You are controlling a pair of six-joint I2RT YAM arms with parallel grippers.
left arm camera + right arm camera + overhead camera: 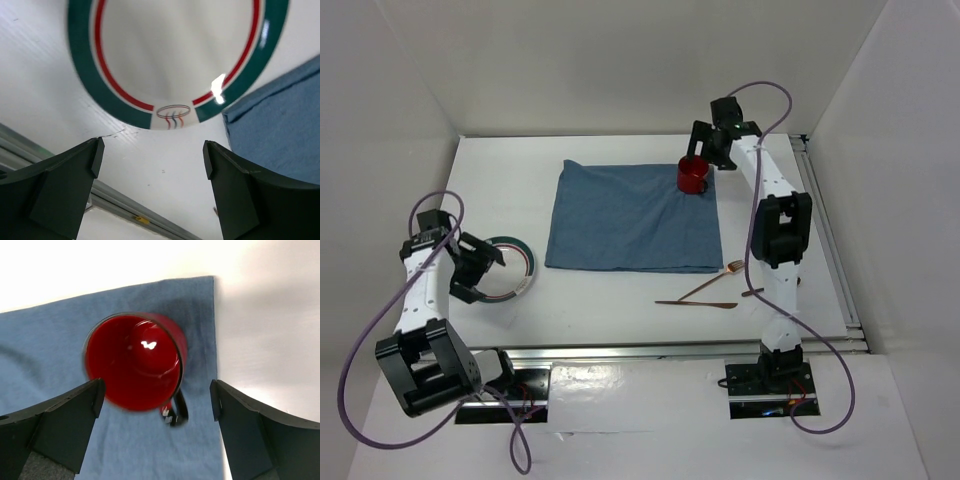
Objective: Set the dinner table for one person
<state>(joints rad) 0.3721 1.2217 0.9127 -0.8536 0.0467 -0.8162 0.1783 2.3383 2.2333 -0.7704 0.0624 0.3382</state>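
The white dinner table (620, 322) carries a blue cloth placemat (632, 217). A red mug (693, 176) stands upright on the placemat's far right corner. My right gripper (704, 157) is open and empty just above and behind it. In the right wrist view the mug (132, 360) sits between the spread fingers, nearer the left one, untouched. A white plate (512, 266) with a green rim and a red ring lies left of the placemat. My left gripper (488, 275) is open and empty at its near left edge. The plate (175, 55) lies just ahead of the fingertips.
Two copper-coloured utensils (712, 290) lie crossed on the table near the placemat's near right corner. Aluminium rails run along the near edge (650, 350) and the right edge (825, 230). White walls enclose the table on three sides.
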